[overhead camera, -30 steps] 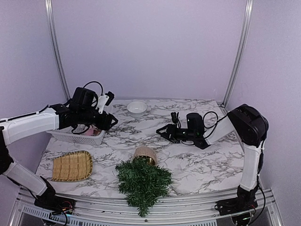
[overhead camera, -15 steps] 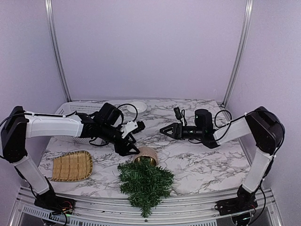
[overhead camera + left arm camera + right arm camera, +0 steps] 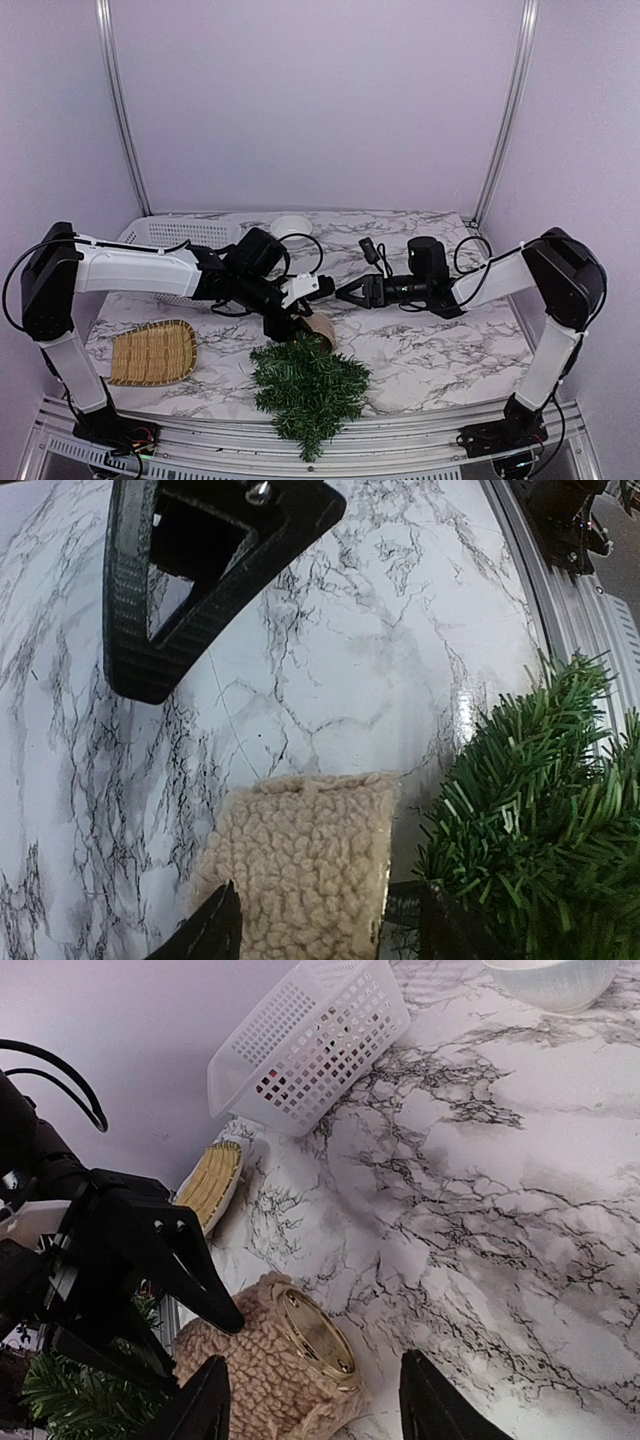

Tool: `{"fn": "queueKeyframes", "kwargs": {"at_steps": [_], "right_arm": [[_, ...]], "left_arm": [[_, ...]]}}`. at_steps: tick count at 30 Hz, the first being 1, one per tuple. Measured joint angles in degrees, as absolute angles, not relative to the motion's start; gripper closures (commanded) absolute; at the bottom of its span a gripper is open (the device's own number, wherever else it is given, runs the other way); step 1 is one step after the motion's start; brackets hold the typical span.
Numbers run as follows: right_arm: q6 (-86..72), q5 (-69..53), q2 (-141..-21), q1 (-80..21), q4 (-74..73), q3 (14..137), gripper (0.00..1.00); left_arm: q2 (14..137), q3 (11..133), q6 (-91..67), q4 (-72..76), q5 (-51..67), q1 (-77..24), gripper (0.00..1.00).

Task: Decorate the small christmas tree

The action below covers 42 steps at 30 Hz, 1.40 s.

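The black left gripper (image 3: pixel 293 322) hides part of the tan fleecy pot (image 3: pixel 323 331); the right wrist view crops the white round bowl (image 3: pixel 550 980).

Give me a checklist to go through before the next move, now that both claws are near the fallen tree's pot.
1. small christmas tree upright: not ok, it lies on its side.
2. left claw open: ok, its fingers stand either side of the pot.
3. left claw holding the pot: not ok, a gap shows at one finger.
4. right claw open: ok, empty, facing the pot's gold end.
5. Claws apart from each other: ok, though close.
6. Ornaments in the white basket: cannot tell.
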State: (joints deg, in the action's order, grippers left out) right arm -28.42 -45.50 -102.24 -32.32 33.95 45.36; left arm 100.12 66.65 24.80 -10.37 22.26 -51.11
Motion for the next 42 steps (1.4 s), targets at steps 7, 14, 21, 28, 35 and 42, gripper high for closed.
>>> {"fn": "queueKeyframes", "kwargs": {"at_steps": [7,14,21,28,35,42], "right_arm": [[-28.71,-46.52,-102.10,-31.51,34.74,44.62,0.44],[-28.67,-47.05,-99.11,-29.28,34.22,43.66,0.44],[-28.75,-46.83,-96.88,-27.24,34.17,43.05,0.42],[-28.84,-45.65,-96.49,-26.81,33.74,42.28,0.32],[-28.86,-44.31,-94.04,-26.76,34.74,39.00,0.24],[-29.02,-42.65,-91.57,-26.39,35.90,36.12,0.24]], "left_arm": [[103.13,68.93,25.02,-10.13,21.93,-50.26,0.67],[107.37,74.00,21.41,-10.46,27.99,-46.30,0.76],[112.55,78.04,17.91,-9.87,36.05,-40.69,0.81],[118.85,82.46,14.20,-9.30,42.92,-36.21,0.83],[123.42,85.06,9.08,-7.53,48.18,-34.13,0.86],[126.06,85.23,-1.06,1.39,48.93,-33.58,0.89]]}}
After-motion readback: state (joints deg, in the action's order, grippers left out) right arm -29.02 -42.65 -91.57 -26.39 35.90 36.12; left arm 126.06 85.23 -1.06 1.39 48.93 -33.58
